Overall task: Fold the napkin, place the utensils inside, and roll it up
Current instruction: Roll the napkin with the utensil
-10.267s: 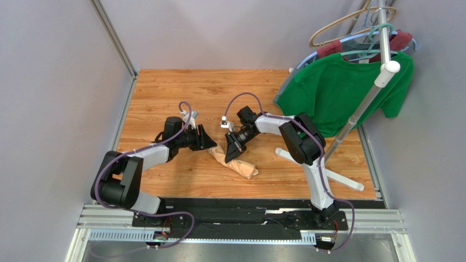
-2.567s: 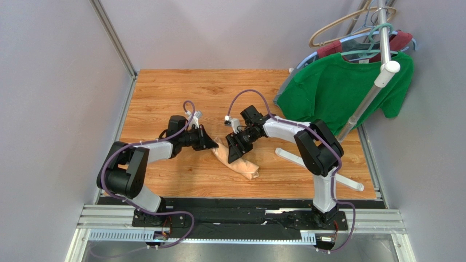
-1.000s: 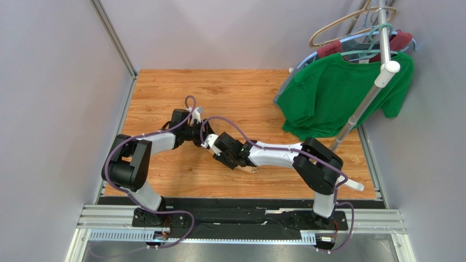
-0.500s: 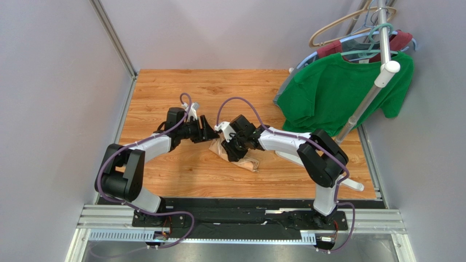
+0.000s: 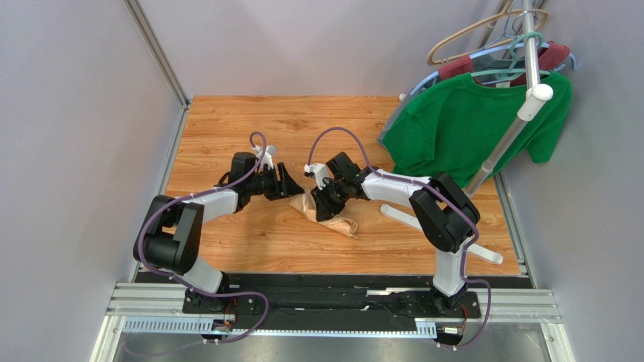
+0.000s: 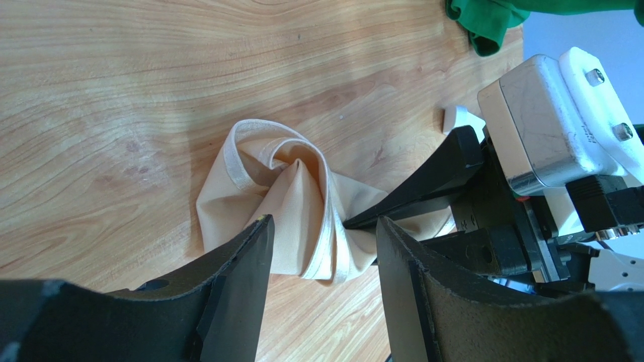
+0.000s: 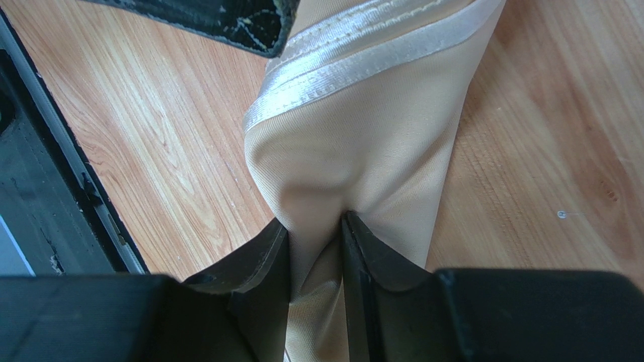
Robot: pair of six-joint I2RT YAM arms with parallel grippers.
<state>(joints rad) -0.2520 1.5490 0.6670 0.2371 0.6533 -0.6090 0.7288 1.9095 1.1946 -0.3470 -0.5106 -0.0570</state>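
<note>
Currently the napkin (image 5: 332, 219) lies as a loose, twisted bundle near the middle of the table (image 5: 227, 124), a little toward the near edge, between the two grippers. Right gripper (image 7: 316, 226): jaws nearly together, pinching a ridge of cloth at the bundle's middle; the fabric bulges above the pinch. Left gripper (image 6: 323, 224): jaws well apart, holding nothing, tips poised at the spiralled end of the bundle, one either side of it; contact with the cloth cannot be judged. Spoon: not visible in any view; whether it sits inside the bundle cannot be told. Handling judgement: the cloth is thin, limp and light, with a satin sheen, so it is likely slippery between hard fingers and apt to unroll once released. The stitched hem shows as a thicker, paler band at the open end; that, or a pinch through several layers, looks the surest hold. A single-layer grab would probably just drag one ply out of the roll. Writing: no brand, label or legible text on napkin, grippers or table.
</note>
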